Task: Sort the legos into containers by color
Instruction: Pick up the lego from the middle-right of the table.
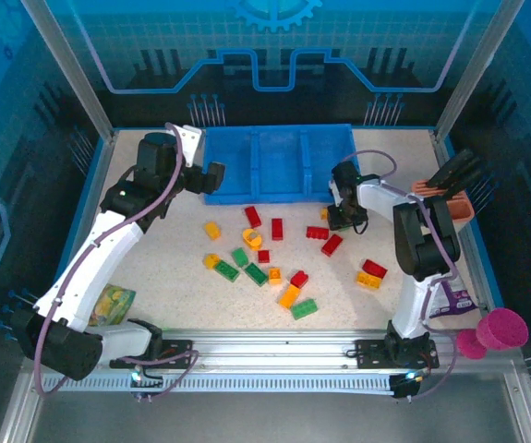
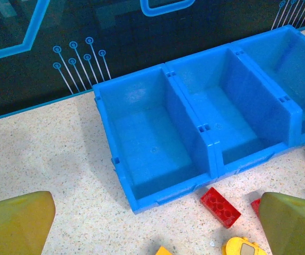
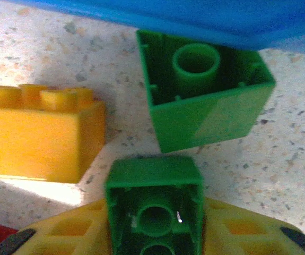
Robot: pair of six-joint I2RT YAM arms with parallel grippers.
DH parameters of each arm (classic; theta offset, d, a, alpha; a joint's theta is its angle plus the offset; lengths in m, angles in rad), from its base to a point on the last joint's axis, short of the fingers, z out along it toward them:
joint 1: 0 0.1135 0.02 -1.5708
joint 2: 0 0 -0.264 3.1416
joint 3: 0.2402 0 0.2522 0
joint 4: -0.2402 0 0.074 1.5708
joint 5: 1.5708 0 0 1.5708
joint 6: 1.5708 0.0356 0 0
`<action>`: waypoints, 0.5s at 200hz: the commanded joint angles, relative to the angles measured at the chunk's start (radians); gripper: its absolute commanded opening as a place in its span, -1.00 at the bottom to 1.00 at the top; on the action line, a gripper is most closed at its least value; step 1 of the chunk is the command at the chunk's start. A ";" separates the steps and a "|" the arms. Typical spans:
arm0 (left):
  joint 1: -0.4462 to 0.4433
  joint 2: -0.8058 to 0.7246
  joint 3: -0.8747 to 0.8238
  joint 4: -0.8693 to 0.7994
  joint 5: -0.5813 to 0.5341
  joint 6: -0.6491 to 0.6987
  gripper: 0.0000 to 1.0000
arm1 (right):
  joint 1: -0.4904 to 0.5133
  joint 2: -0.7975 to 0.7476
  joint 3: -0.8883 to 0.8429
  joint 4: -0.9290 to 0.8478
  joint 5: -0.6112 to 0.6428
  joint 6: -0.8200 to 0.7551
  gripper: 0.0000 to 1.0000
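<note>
The blue tray (image 1: pixel 265 197) stands at the back of the table, and its three containers (image 2: pixel 157 143) hold nothing. Red, green and yellow legos lie scattered in front of it, among them a red one (image 1: pixel 277 229) and a green one (image 1: pixel 304 309). My right gripper (image 1: pixel 343 217) is down by the tray's right front corner. In its wrist view the right gripper (image 3: pixel 155 223) is closing on a green lego (image 3: pixel 155 186), hollow side toward the camera. Beyond it lie another green lego (image 3: pixel 205 111) and a yellow lego (image 3: pixel 35 138). My left gripper (image 2: pixel 155 199) hangs open before the left container, high above the table.
A salmon holder with black tools (image 1: pixel 450 189) stands at the right edge. A pink cup (image 1: pixel 500 329) sits at the near right, with a purple packet (image 1: pixel 454 300) beside the right arm. A snack packet (image 1: pixel 113 303) lies near the left arm's base.
</note>
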 commanded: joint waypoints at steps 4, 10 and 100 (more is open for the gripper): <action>-0.003 0.011 -0.018 -0.007 -0.018 0.022 0.99 | 0.012 0.033 0.015 -0.040 0.009 -0.006 -0.31; -0.003 0.013 -0.020 -0.006 -0.016 0.022 0.99 | 0.013 0.032 0.017 -0.044 0.010 -0.008 -0.36; -0.003 -0.019 -0.035 0.008 -0.025 0.037 0.99 | 0.036 -0.244 0.094 -0.115 0.046 -0.005 -0.57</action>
